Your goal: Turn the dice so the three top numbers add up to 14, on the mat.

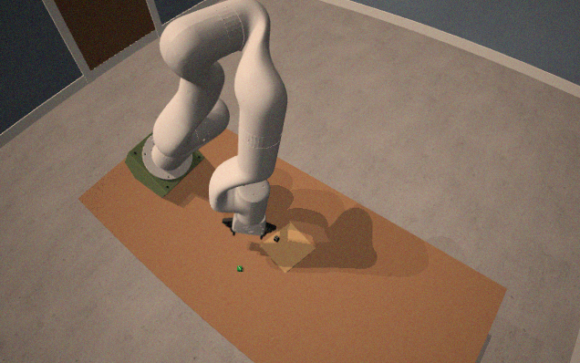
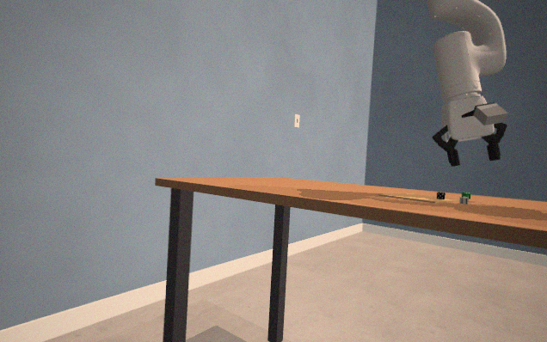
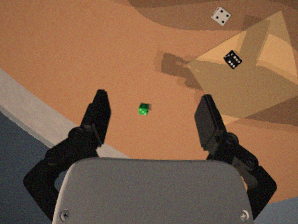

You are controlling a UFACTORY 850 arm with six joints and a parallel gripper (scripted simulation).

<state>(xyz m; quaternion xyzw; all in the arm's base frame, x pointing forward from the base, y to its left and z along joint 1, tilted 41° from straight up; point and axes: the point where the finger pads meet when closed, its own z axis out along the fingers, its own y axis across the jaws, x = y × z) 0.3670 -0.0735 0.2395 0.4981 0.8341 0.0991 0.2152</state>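
Note:
A tan square mat [image 1: 287,256] [image 3: 240,95] lies flat on the table. A black die [image 1: 276,239] [image 2: 440,196] [image 3: 233,59] sits on it near one corner; its top seems to show six. A white die [image 2: 464,200] [image 3: 221,16] lies on the table off the mat, four pips up; it is hidden in the top view. A green die [image 1: 240,268] [image 2: 466,195] [image 3: 144,109] lies on the table off the mat, its top number too small to read. My gripper [image 1: 247,235] [image 2: 474,162] [image 3: 154,102] is open and empty, high above the table.
The wooden table [image 1: 182,255] [image 2: 258,189] carries the arm's green base [image 1: 157,182] at one end. Shadows of the arm fall across part of the mat and the table. The table's long edge runs beyond the green die.

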